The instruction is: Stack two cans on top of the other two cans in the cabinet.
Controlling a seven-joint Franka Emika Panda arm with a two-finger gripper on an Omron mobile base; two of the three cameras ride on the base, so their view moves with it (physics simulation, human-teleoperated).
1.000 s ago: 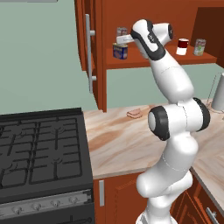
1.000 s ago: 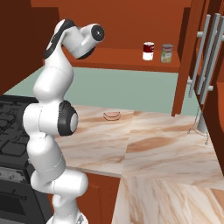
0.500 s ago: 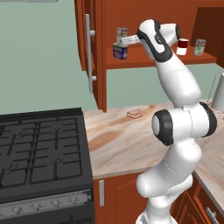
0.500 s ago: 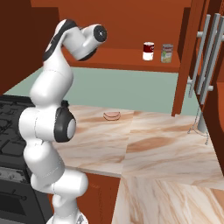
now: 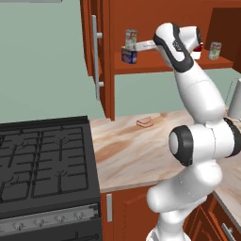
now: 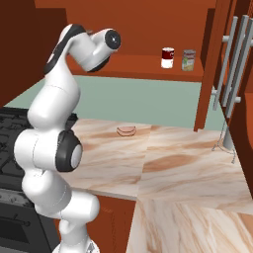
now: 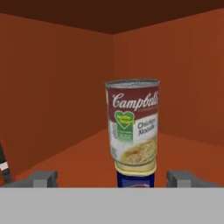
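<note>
Soup can [image 7: 132, 124] sits upright on blue can [image 5: 128, 55], left end of cabinet [image 5: 141, 66] shelf, square enough to stand unaided. My gripper [image 7: 112, 178] level with stack's joint, jaws spread wide, gripping nothing, tips well clear each side. Red can [image 6: 168, 58] waits right, beside green can [image 6: 188, 60], its likely base. One stack done; second not yet.

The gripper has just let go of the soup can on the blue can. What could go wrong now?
1. The slim soup can stands on the squat blue can; a bump from the open gripper, which is very near, could topple it.
2. The red can and green-label can are not stacked yet.
</note>
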